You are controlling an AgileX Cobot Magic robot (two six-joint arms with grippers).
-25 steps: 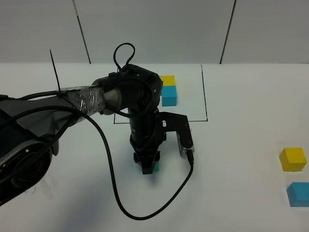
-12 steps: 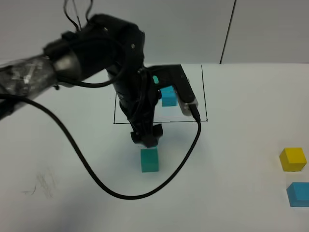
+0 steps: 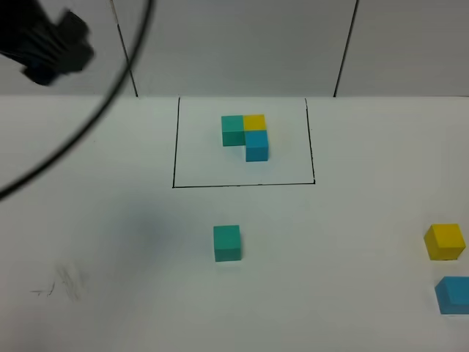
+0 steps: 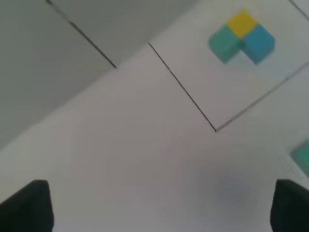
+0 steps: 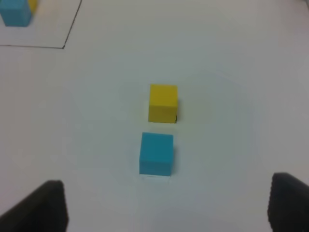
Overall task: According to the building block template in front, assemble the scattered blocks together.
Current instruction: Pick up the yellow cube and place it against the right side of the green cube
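Teal block (image 3: 227,243) sits clear of template (image 3: 245,136) — left claw (image 4: 159,208) spread wide, empty.

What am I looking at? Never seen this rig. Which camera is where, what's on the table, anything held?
It's a two-arm robot at a white table. One picture is from a camera mounted high; the other two look out from each arm's wrist. Inside a black drawn rectangle sits the template: teal, yellow and blue cubes joined in an L. Loose copies lie outside it: a teal cube near the frame, a yellow cube and a blue cube off to the right. The left gripper and right gripper are both open; nothing is held.
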